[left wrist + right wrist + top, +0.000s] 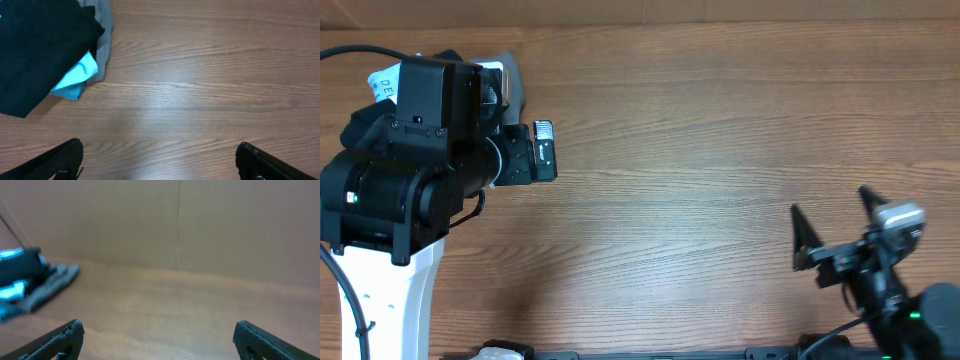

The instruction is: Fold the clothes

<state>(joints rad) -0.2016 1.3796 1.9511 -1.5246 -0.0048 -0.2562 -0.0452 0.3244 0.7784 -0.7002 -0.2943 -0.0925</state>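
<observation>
The black garment (40,50) lies bunched on top of a pile at the table's far left, over a light blue shirt (77,80) and a grey garment (102,45). It also shows in the right wrist view (22,265), far off to the left. In the overhead view my left arm (410,170) hides most of the pile. My left gripper (160,162) is open and empty over bare wood, to the right of the pile. My right gripper (835,222) is open and empty at the front right, far from the pile; it also shows in the right wrist view (160,337).
The wooden table (720,130) stretches between the two arms. A grey garment edge (510,85) and a white tag with lettering (385,83) stick out from under the left arm. A plain brown wall (200,225) stands behind the table.
</observation>
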